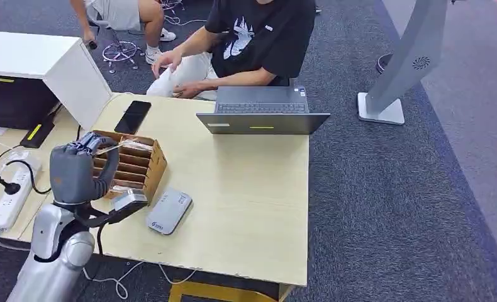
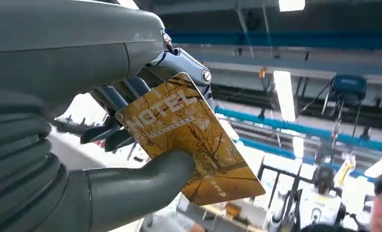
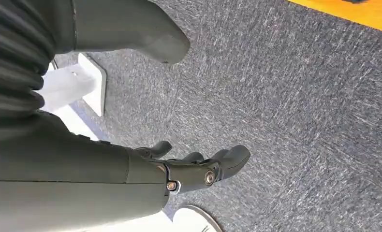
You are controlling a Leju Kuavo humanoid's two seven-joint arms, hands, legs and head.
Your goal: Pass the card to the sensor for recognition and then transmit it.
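The head view was evenly and brightly lit from overhead, with only soft, short shadows beside the laptop [image 1: 262, 113] and the cardboard card box [image 1: 133, 165] on the pale surface [image 1: 246, 201]. In the left wrist view, ceiling strip lights [image 2: 285, 94] blew out to white, and the background past them was hazy and overexposed, while the hotel card [image 2: 191, 140] stayed sharp and the left robot hand [image 2: 107, 159] lay in shade. The right wrist view was clear, with the carpet [image 3: 295, 106] slightly streaked by blur.
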